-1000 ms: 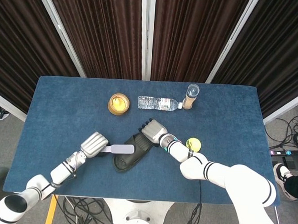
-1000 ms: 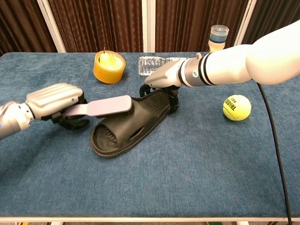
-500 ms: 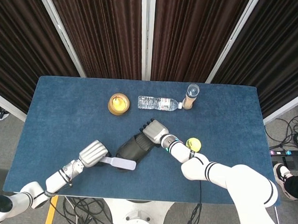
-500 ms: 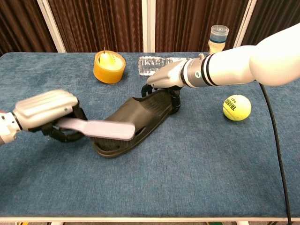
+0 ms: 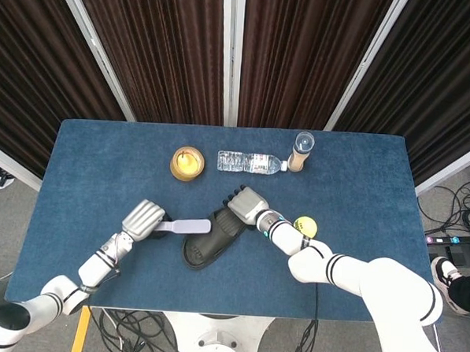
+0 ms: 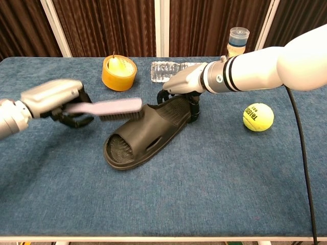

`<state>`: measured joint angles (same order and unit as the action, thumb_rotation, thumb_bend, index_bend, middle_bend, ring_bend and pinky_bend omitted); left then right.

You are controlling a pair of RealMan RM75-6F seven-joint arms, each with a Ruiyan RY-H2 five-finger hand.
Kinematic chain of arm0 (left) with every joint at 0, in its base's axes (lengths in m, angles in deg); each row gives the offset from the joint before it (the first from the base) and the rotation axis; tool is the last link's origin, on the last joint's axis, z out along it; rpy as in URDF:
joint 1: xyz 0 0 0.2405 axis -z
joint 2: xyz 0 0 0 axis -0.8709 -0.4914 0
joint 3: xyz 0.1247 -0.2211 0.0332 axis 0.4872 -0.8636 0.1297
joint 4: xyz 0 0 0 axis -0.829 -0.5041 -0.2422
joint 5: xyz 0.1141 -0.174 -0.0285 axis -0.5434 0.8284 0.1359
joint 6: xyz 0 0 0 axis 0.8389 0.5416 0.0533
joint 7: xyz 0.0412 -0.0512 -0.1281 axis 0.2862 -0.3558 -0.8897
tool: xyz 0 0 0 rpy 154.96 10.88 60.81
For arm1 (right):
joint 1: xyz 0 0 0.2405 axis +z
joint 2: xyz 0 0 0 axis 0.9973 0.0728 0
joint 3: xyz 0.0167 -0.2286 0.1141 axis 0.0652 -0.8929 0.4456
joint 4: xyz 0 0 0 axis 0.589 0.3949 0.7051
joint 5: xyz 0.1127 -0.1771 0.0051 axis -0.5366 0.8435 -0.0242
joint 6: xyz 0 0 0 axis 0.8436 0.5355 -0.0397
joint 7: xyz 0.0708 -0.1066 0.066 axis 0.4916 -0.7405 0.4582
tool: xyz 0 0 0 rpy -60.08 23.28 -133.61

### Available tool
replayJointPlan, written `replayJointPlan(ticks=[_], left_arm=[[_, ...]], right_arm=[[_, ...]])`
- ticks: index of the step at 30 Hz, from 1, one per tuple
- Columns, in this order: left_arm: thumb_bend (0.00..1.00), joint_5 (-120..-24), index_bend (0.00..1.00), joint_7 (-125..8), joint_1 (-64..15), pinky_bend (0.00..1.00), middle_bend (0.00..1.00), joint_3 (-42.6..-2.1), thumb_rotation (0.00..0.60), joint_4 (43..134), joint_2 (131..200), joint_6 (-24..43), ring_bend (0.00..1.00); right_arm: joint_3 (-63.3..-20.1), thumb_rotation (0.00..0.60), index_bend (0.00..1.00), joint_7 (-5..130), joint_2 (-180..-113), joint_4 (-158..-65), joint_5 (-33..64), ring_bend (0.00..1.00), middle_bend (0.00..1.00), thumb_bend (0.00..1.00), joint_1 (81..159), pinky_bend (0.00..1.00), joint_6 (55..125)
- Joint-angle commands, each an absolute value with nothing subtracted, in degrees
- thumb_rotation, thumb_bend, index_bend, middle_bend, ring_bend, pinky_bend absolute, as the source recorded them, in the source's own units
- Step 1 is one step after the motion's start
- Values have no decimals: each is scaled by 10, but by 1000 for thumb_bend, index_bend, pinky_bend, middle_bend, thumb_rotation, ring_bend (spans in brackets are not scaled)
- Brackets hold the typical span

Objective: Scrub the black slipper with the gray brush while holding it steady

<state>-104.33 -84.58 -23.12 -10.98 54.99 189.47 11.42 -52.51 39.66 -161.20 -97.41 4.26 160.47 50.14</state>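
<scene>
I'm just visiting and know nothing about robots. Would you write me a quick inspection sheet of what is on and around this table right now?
Surface: blue table, cloth-like top.
Job's things: black slipper lies near the middle; gray brush has its head at the slipper's edge.
Clutter: yellow tape roll, lying water bottle, upright capped container, tennis ball.
Hands: left hand holds the brush handle; right hand grips the slipper's far end.
Cables: black cable hangs past the table's front edge; more on the floor.
Surroundings: dark curtains with pale posts behind.
</scene>
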Motion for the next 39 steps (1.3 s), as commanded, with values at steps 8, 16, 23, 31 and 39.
replayJointPlan(ticks=[8, 16, 23, 31, 39], left_arm=[[474, -1107, 1000, -825, -239, 1000, 1000, -54, 600, 566, 1883, 156, 1000], [474, -1109, 1000, -820, -261, 1000, 1000, -65, 600, 633, 1841, 229, 1000], [473, -1010, 1000, -823, -293, 1000, 1000, -118, 600, 640, 1828, 178, 1000], [459, -927, 893, -738, -290, 1000, 978, -162, 600, 602, 1847, 72, 896], [292, -916, 494, -670, -294, 828, 612, -177, 600, 671, 1831, 79, 514]], right_arm=[[-525, 600, 421, 398, -1620, -967, 43, 147, 319, 310, 1604, 152, 499], [-527, 600, 10, 398, -1615, -974, 36, 0, 33, 36, 1604, 4, 496], [-516, 600, 0, 404, -1563, -1042, 35, 0, 0, 0, 1589, 0, 542], [-499, 600, 0, 447, -1437, -1172, 77, 0, 0, 0, 1520, 0, 644], [-505, 600, 0, 491, -1322, -1294, 155, 0, 0, 0, 1431, 0, 750]])
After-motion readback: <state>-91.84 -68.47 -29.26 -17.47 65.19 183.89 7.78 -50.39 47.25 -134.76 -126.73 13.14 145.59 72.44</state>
